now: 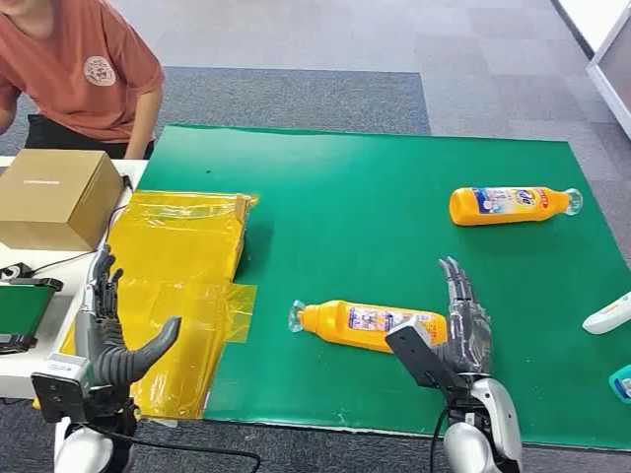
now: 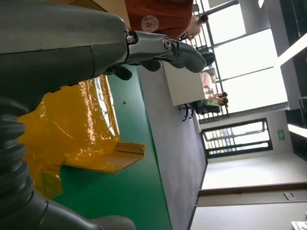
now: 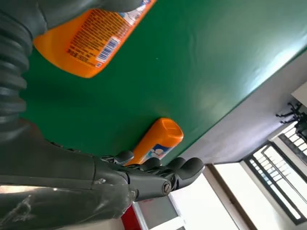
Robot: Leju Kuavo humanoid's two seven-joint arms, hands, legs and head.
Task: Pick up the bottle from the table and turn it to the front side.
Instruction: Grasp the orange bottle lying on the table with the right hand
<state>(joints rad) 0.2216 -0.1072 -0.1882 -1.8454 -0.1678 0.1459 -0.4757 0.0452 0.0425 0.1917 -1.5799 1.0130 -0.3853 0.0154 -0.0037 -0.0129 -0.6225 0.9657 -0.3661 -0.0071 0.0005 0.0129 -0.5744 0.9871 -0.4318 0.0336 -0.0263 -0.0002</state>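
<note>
Lying on its side on the green bench (image 1: 417, 325), the near bottle (image 1: 368, 325) sat just beside the right hand (image 1: 465, 325), its base end touching or nearly touching the fingers (image 1: 455, 286), its clear cap pointing away from them. Those fingers stood straight and spread wide, holding nothing. A second bottle (image 1: 514, 203) lay well beyond the fingertips. The left hand (image 1: 111, 335) hovered off to the far side over yellow plastic (image 1: 178, 266), fingers wide and empty too. Behind that were a box (image 1: 55, 197) and a person (image 1: 82, 69).

The risk I judged: the bottle was round and slick, so fingers closing from one side could roll it away or pinch only the base, letting it tip out. Turning it might then leave the label still facing down.
</note>
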